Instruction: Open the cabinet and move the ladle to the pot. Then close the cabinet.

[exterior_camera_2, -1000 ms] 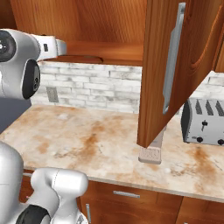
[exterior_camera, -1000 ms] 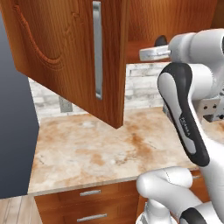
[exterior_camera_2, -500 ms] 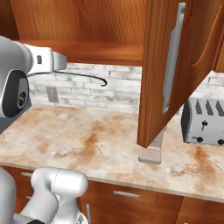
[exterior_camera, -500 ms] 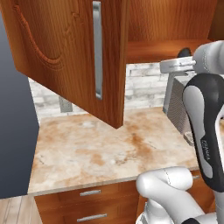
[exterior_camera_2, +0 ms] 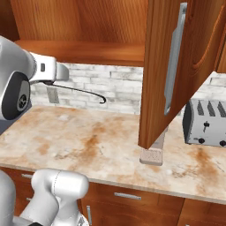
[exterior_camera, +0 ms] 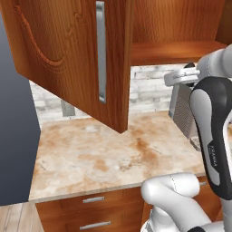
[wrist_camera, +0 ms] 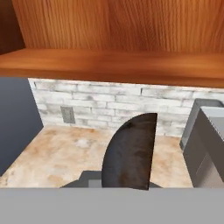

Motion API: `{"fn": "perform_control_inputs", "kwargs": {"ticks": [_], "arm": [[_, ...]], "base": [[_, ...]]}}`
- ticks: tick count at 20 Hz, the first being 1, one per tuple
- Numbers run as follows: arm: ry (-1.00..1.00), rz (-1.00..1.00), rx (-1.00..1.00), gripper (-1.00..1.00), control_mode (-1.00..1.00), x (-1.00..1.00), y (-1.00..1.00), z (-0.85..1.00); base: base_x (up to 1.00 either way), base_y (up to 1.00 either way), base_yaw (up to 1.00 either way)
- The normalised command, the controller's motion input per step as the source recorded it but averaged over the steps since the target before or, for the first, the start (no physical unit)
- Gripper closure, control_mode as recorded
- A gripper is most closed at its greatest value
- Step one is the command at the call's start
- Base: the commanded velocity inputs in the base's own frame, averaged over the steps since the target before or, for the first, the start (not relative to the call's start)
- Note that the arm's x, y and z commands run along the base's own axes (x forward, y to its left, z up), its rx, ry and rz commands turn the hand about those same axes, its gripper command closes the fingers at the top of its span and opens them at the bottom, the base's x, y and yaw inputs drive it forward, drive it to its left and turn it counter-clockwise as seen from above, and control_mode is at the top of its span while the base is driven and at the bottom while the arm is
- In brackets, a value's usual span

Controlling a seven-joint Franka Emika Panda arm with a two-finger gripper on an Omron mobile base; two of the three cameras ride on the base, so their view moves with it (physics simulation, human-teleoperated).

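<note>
With the ladle (wrist_camera: 129,151) clamped in the nearly closed jaws, the gripper (exterior_camera_2: 46,80) hangs at the left of the right base view, just under the bottom shelf of the cabinet (exterior_camera_2: 176,66) and well above the marble counter (exterior_camera_2: 88,141). The hold looks firm, with the jaws pinched narrow on it. From the gripper a thin dark stem runs rightward across the frame, close to level and drooping slightly, and ends in a small hook in front of the white brick backsplash (exterior_camera_2: 119,88). That is the long axis: sideways along the wall, parallel to the shelf edge. Through the hand view the ladle's dark, mottled body rises from bottom centre, with the shelf (wrist_camera: 109,63) across the top and a wall outlet (wrist_camera: 68,114) at middle left.

Both cabinet doors hang open. One fills the upper left of the left base view, the other the upper right of the right base view, each with its silver bar handle facing us. A grey toaster (exterior_camera_2: 206,127) sits on the counter at right, beyond the open door.

By my read, the ladle is out and the carry is in hand. Which way the pot lies from the jaws, these views don't settle. The thing to watch is that long stem swinging near the door edge as the arm turns.
</note>
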Motion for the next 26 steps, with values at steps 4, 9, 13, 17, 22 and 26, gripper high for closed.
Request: {"fn": "perform_control_inputs", "kwargs": {"ticks": [4,9,13,17,22,26], "arm": [[0.00,0.00,0.00,1.00,-1.00,-0.02,0.00,-0.09],[0.00,0.00,0.00,1.00,1.00,0.00,0.00,0.00],[0.00,0.00,0.00,1.00,1.00,0.00,0.00,0.00],[0.00,0.00,0.00,1.00,1.00,0.00,0.00,0.00],[0.00,0.00,0.00,1.00,1.00,0.00,0.00,0.00],[0.00,0.00,0.00,1.00,1.00,0.00,0.00,0.00]], "base": [[0.00,0.00,0.00],[-0.80,-0.01,-0.01],[-1.00,-0.04,-0.04],[-1.00,-0.01,-0.05],[-0.85,-0.22,-0.05],[-0.04,-0.87,-0.07]]}}
